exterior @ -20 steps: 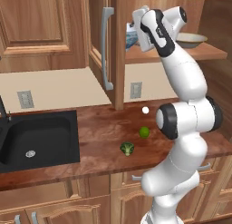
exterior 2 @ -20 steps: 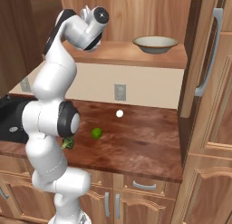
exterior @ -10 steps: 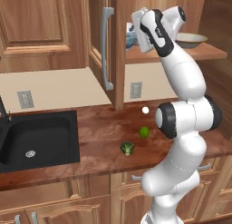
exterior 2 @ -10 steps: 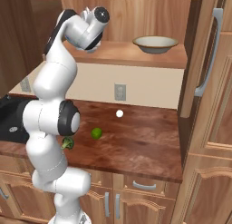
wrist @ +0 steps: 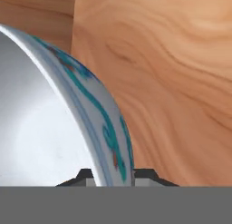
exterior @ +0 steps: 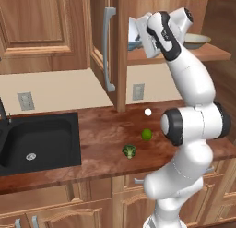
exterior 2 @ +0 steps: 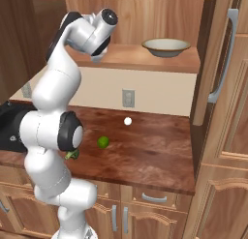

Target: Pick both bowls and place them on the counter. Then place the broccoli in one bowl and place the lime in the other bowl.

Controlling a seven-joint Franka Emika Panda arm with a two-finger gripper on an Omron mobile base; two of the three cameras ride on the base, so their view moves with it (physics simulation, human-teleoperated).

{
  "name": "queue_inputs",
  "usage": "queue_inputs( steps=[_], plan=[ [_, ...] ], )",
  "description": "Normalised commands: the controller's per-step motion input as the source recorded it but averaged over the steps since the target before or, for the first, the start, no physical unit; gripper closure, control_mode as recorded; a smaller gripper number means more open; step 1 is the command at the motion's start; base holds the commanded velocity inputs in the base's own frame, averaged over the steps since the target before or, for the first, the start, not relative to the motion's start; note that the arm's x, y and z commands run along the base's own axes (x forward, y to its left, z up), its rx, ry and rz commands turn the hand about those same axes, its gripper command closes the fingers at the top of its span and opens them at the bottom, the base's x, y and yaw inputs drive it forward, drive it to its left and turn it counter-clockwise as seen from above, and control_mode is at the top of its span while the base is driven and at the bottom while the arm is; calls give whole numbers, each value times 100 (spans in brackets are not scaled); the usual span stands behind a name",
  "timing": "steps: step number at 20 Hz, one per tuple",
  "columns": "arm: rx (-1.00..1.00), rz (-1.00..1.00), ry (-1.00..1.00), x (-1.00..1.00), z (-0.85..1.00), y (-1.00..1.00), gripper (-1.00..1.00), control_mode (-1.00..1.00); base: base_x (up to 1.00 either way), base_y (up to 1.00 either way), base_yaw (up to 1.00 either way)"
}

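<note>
The deep white bowl with blue pattern [exterior: 133, 38] sits tilted at the left end of the cabinet shelf. My gripper [exterior: 144, 33] is up there, shut on its rim. In the hand view the bowl's wall [wrist: 104, 128] runs between my two fingertips [wrist: 145, 174], white inside to the left. The shallow beige bowl [exterior 2: 166, 46] rests further right on the same shelf [exterior: 199, 38]. On the reddish-brown counter [exterior 2: 150, 151] lie the bright lime [exterior: 146, 134] [exterior 2: 102, 142] and the dark broccoli floret [exterior: 129, 151], which my arm partly hides in the right base view [exterior 2: 72, 155].
A small white sphere [exterior: 148, 112] lies on the counter behind the lime. A black sink [exterior: 37, 137] is set in at the left. Open cabinet doors with long handles [exterior: 109, 51] [exterior 2: 227, 64] flank the shelf. A wall outlet [exterior 2: 128, 97] sits above the counter.
My hand has shifted only slightly at the shelf, the blue-patterned bowl with it. The lime, broccoli and beige bowl have stayed put.
</note>
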Motion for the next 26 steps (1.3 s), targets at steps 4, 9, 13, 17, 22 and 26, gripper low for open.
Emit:
queue_inputs(
  steps=[4,9,13,17,22,26],
  plan=[
    [0,0,16,-49,-1,-12,100,-100,0,0,0],
    [0,0,19,-61,3,-19,100,-100,0,0,0],
    [4,-1,13,-70,7,-26,100,-100,0,0,0],
    [6,-1,9,-74,9,-16,100,-100,0,0,0],
    [8,-1,6,-74,7,-6,100,-100,0,0,0],
    [3,-1,1,-80,1,-9,100,-100,0,0,0]
  ],
)
